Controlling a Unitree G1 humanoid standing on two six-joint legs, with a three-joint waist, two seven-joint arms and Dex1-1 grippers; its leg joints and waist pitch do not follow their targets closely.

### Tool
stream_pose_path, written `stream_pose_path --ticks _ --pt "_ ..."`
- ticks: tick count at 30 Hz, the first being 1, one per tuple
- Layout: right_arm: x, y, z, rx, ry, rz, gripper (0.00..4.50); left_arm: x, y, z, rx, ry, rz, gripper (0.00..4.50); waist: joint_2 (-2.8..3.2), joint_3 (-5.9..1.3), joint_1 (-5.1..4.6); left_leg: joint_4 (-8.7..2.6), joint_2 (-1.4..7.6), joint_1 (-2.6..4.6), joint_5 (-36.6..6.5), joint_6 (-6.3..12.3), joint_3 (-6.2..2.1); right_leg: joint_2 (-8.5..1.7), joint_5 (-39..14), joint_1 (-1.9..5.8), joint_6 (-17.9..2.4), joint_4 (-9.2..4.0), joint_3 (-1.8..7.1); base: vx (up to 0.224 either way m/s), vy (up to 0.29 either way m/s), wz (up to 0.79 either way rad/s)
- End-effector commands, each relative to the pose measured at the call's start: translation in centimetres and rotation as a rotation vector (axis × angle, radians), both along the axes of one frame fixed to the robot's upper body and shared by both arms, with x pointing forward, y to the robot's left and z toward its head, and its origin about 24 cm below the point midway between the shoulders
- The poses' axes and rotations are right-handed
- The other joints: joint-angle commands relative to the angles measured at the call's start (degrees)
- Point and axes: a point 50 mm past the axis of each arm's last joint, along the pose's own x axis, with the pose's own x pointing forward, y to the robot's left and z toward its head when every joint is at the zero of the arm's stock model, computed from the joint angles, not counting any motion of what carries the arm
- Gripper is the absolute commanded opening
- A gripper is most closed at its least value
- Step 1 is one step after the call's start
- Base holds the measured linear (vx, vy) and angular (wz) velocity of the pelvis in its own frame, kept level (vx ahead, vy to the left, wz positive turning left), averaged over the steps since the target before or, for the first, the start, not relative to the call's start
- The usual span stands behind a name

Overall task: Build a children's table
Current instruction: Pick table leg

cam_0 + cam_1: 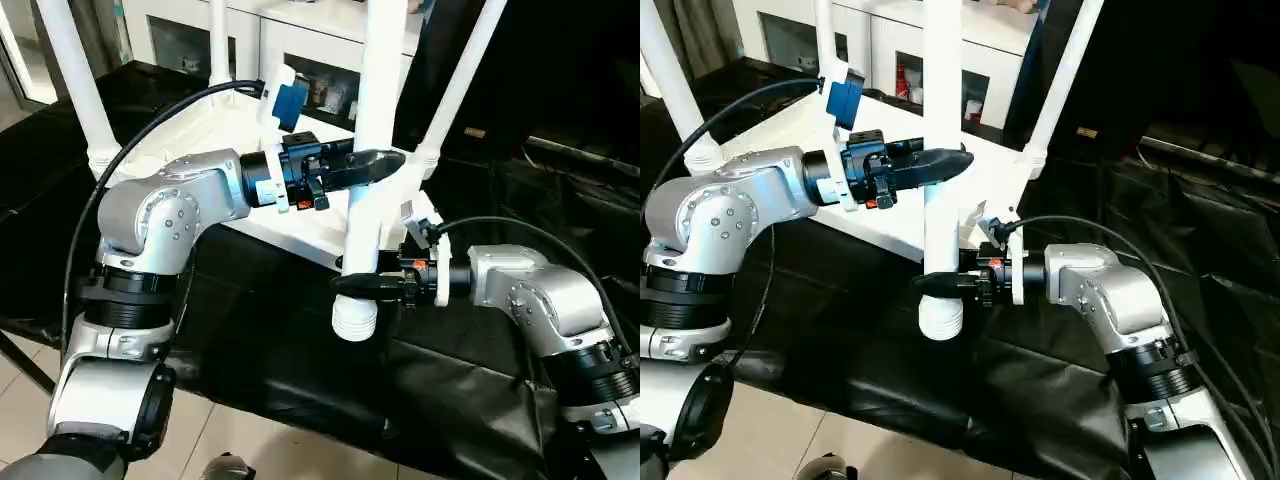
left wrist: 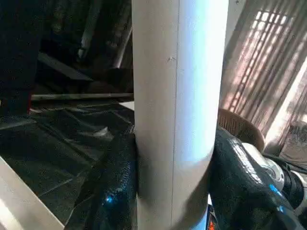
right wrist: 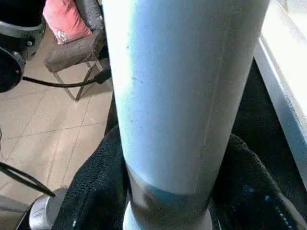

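The white table top [image 1: 300, 225] lies upside down on the black-covered bench, with three legs standing up from its corner sockets, among them a left leg [image 1: 75, 75] and a right leg [image 1: 455, 90]. A fourth white leg [image 1: 365, 170] is held upright in front of the top, its threaded end [image 1: 354, 318] hanging below the top's near edge. My left gripper [image 1: 375, 165] is shut on this leg's middle, the fingers [image 2: 112, 191] hugging both sides. My right gripper [image 1: 362, 285] is shut on it lower down, just above the threaded end [image 3: 158, 211].
A white cabinet [image 1: 300, 50] with glass doors stands behind the table. Black sheeting [image 1: 450, 400] covers the bench and drapes over its front edge, with tiled floor [image 1: 250, 450] below. A chair with a pink cushion [image 3: 64, 21] stands on the floor.
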Motion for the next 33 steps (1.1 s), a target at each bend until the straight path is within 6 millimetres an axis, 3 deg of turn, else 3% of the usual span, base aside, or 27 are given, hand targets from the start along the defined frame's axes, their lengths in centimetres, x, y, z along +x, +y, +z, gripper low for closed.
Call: stream_pose_path --ticks 1,11,14,20,27,29,33 --pt "0.12 -0.44 0.05 0.015 0.007 -0.020 1.87 -0.19 -0.19 1.60 -0.036 -0.061 -0.001 1.73 0.81 -4.24 -0.03 -3.98 3.40 1.01 -8.11 -2.92 -1.80 -5.65 -11.75 2.99 -8.71 -4.00 3.16 0.000 0.000 0.00" --pt "0.42 -0.41 0.12 -0.005 -0.034 -0.033 1.87 0.02 -0.17 1.93 -0.054 -0.071 0.007 1.73 0.71 -4.21 -0.03 -3.98 3.41 1.00 -8.17 -2.96 -1.81 -5.69 -12.46 2.99 -8.42 -4.07 3.17 0.000 0.000 0.00" --pt "0.39 -0.34 -0.05 -0.008 -0.018 -0.028 2.57 0.03 -0.21 1.92 -0.048 -0.074 0.004 1.73 0.74 -4.24 -0.06 -3.99 3.41 1.04 -8.02 -2.86 -1.81 -5.63 -11.88 2.97 -8.57 -3.98 3.15 0.000 0.000 0.00" --pt "0.47 -0.26 -0.22 -0.024 -0.031 -0.034 3.01 -0.27 -0.29 1.77 -0.038 -0.076 -0.017 1.73 0.77 -4.25 -0.05 -3.99 3.42 1.09 -8.08 -2.93 -1.81 -5.64 -11.63 2.97 -8.76 -3.95 3.13 0.000 0.000 0.00" --pt "0.56 -0.28 -0.10 -0.008 -0.028 -0.038 3.03 -0.60 -0.38 1.48 -0.027 -0.077 -0.042 1.73 0.77 -4.24 -0.07 -3.99 3.43 1.07 -8.01 -2.80 -1.78 -5.67 -11.70 2.99 -8.83 -3.96 3.17 0.000 0.000 0.00" --pt "0.55 -0.27 -0.09 -0.004 -0.027 -0.038 2.69 -0.64 -0.43 1.44 -0.028 -0.076 -0.044 1.73 0.72 -4.24 -0.08 -3.97 3.45 1.02 -7.82 -2.82 -1.78 -5.69 -11.22 3.03 -9.03 -3.89 3.16 0.000 0.000 0.00" --pt "0.49 -0.25 -0.08 0.003 -0.025 -0.034 2.47 -0.66 -0.52 1.38 -0.024 -0.077 -0.047 1.73 0.75 -4.20 -0.07 -3.99 3.42 1.04 -8.32 -2.84 -1.77 -5.71 -12.44 2.99 -8.66 -4.05 3.18 0.000 0.000 0.00"
